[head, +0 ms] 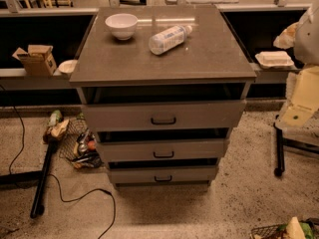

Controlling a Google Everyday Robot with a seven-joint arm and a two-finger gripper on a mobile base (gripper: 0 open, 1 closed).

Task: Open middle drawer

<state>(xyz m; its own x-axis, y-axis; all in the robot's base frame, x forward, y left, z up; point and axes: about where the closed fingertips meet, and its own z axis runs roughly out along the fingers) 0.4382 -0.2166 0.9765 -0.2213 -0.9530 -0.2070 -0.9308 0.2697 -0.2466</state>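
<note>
The grey cabinet (164, 59) stands in the middle of the camera view with three drawers stacked under its top. The middle drawer (199, 148) is a wide flat grey front with a small black centre handle (163, 155). A dark gap shows above its front. The top drawer (209, 114) lies just above it and the bottom drawer (194, 174) just below it. My arm comes in at the right edge. My gripper (297, 114) hangs there as a pale cream shape, to the right of the cabinet, higher than its top and well apart from the middle drawer's handle.
A white bowl (121, 25) and a lying plastic bottle (169, 38) rest on the cabinet top. A wire basket with clutter (79, 146), a black pole (42, 183) and a cable (84, 198) lie on the floor to the left. A black post (279, 151) stands to the right.
</note>
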